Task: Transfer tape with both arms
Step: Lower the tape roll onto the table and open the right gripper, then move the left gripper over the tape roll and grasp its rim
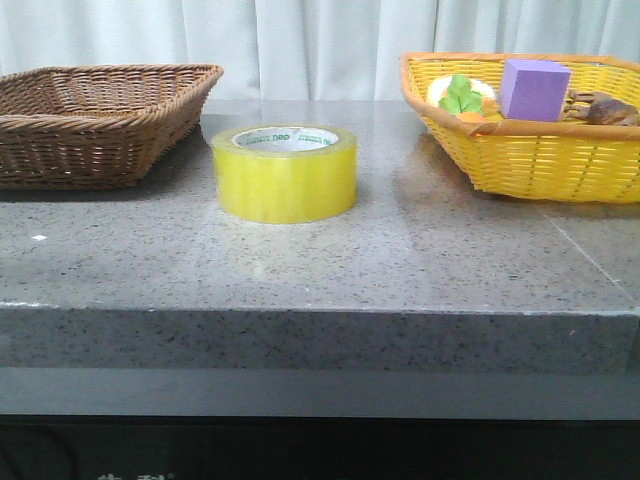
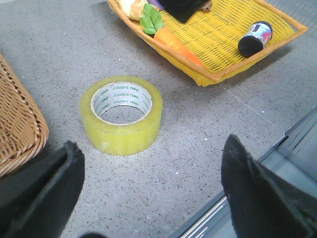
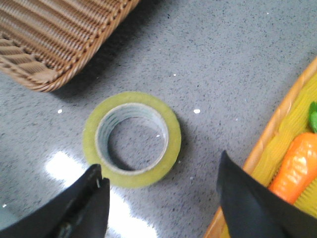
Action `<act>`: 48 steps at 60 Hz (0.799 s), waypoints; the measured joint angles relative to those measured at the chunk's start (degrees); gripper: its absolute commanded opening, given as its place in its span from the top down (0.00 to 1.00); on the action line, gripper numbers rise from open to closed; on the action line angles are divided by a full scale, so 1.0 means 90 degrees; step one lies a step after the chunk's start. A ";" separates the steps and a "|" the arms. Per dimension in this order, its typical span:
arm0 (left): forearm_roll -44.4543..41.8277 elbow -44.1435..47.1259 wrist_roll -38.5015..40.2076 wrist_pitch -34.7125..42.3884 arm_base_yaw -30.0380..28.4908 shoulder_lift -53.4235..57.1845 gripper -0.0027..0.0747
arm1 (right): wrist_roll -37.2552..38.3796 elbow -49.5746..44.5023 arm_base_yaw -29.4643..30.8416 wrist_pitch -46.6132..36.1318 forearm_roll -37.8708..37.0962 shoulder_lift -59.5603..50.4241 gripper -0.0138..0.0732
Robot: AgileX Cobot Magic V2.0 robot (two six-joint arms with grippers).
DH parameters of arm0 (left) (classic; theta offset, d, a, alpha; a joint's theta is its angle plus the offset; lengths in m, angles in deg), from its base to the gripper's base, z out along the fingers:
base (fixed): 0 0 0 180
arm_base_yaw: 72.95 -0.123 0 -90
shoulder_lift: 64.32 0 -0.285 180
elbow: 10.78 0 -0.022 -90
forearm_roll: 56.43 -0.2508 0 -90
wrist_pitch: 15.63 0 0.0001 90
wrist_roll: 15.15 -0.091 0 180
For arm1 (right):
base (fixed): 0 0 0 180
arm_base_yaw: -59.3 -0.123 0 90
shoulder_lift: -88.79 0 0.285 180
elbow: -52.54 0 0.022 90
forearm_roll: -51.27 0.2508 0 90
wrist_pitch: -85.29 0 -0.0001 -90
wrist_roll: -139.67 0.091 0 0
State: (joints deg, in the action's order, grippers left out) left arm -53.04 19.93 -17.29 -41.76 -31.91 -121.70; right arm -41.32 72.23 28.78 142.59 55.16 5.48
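Yellow tape (image 1: pixel 285 172) is seen lying flat on the table (image 1: pixel 320 260) in the front view, hole upward, between the brown basket (image 1: pixel 95 120) at 9 o'clock and the yellow basket (image 1: pixel 530 130) at 3 o'clock; neither arm is shown there. In the left wrist view, the left end effector (image 2: pixel 151 191) is spread wide and empty, the roll at 11 o'clock. In the right wrist view, the right end effector (image 3: pixel 161 198) is likewise released, the roll nearly beneath at 11 o'clock, apparently nearer; fingertips are in view.

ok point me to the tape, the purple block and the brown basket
tape (image 1: pixel 286 185), front view, on its yellow side wall
purple block (image 1: pixel 533 90), front view, on its front face
brown basket (image 1: pixel 95 145), front view, on its woven front wall
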 measured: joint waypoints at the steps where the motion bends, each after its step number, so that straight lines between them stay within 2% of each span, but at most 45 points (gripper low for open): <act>1: 0.0000 0.0000 0.0000 0.0000 0.0000 0.0000 0.24 | 0.0000 -0.0205 0.0000 -0.0105 0.0029 -0.0116 0.28; 17: 0.0000 -0.0015 0.0000 -0.0015 0.0000 -0.0424 0.24 | 0.0000 -0.2436 0.0000 -0.1025 0.0099 -0.2243 0.28; 26: -0.0023 -0.0350 -0.0177 -0.0378 0.0000 -0.0938 0.24 | 0.0000 -0.3368 0.0000 -0.1336 0.0099 -0.3221 0.28; 35: -0.0034 -0.1191 -0.0539 -0.1111 0.0000 -0.1696 0.24 | 0.0000 -0.4041 0.0000 -0.1442 0.0099 -0.4054 0.28; 48: -0.0047 -0.2614 -0.1145 -0.2125 0.0000 -0.2968 0.24 | 0.0000 -0.4337 0.0000 -0.1346 0.0099 -0.4450 0.28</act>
State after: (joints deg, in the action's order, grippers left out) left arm -53.47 -3.59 -27.60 -60.88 -31.91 -148.41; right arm -41.32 33.19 28.78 130.48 56.05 -34.57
